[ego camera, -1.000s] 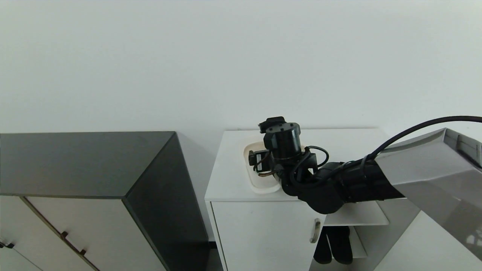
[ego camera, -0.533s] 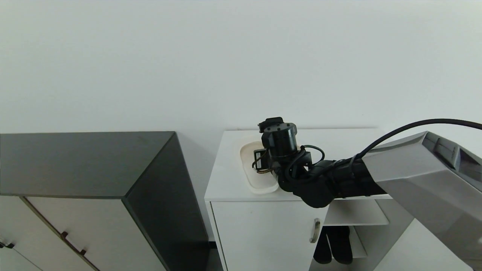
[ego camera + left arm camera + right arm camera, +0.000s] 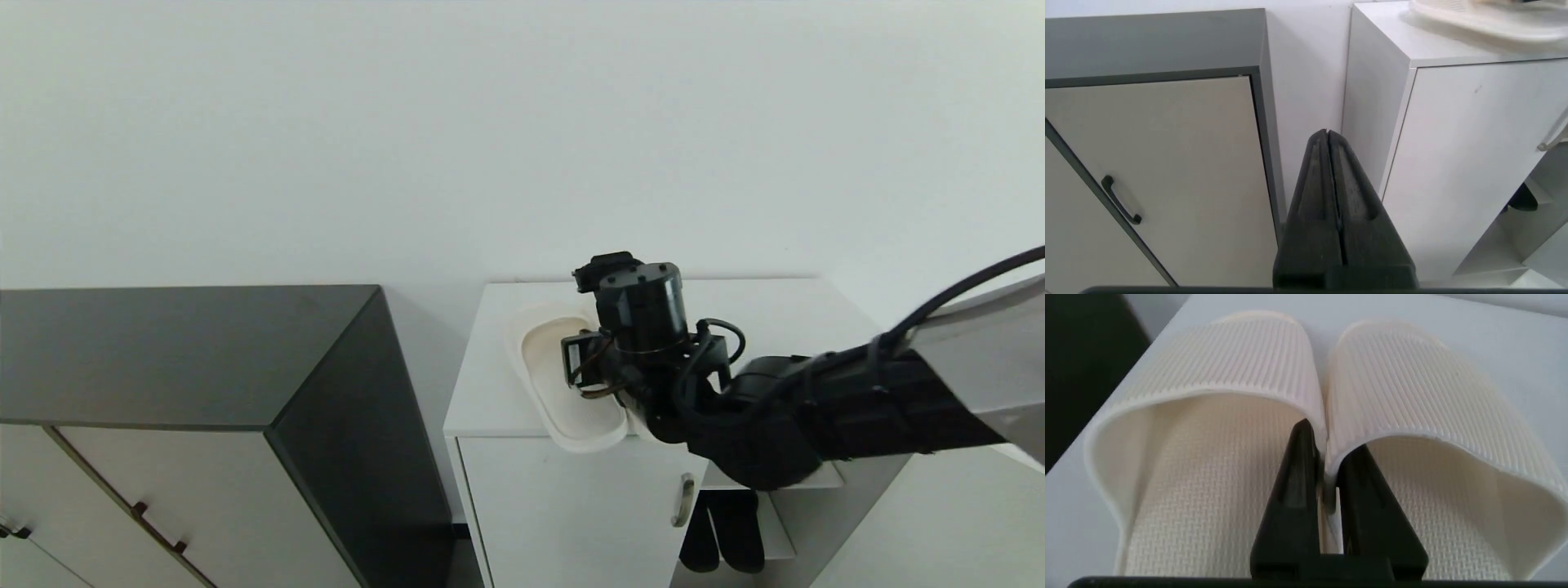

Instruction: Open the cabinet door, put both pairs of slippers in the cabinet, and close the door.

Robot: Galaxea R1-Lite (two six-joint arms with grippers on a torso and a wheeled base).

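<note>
Right gripper (image 3: pixel 1324 447): Fingers were closed on the pair of white slippers (image 3: pixel 563 392), pinching the two adjoining inner edges together. One finger lay inside each slipper.

White slippers: They were found on top of the white cabinet (image 3: pixel 563 514), side by side and touching, with the toe covers pointing towards the wall. The heel end of the slipper on the robot's left projected past the front edge of the cabinet top. Whether the soles rested on the top or were lifted off it could not be determined.

White cabinet: The left-hand door, fitted with a metal handle (image 3: pixel 682 500), was shut. The compartment to the right of it stood open, with a white shelf (image 3: pixel 775 474) visible inside.

Black slippers (image 3: pixel 725 531): This pair was inside the open compartment, below the shelf and just beside the handle edge of the shut door.

Left gripper (image 3: pixel 1327 137): Fingers were pressed together and held nothing. It was low in front of the furniture, pointing at the gap between the dark cabinet (image 3: pixel 1151 41) and the white cabinet, and touching neither.

Dark cabinet: It stood to the left of the white cabinet, near it but apart. It had a dark top, and its pale doors with dark handles (image 3: pixel 1121 200) were shut.
</note>
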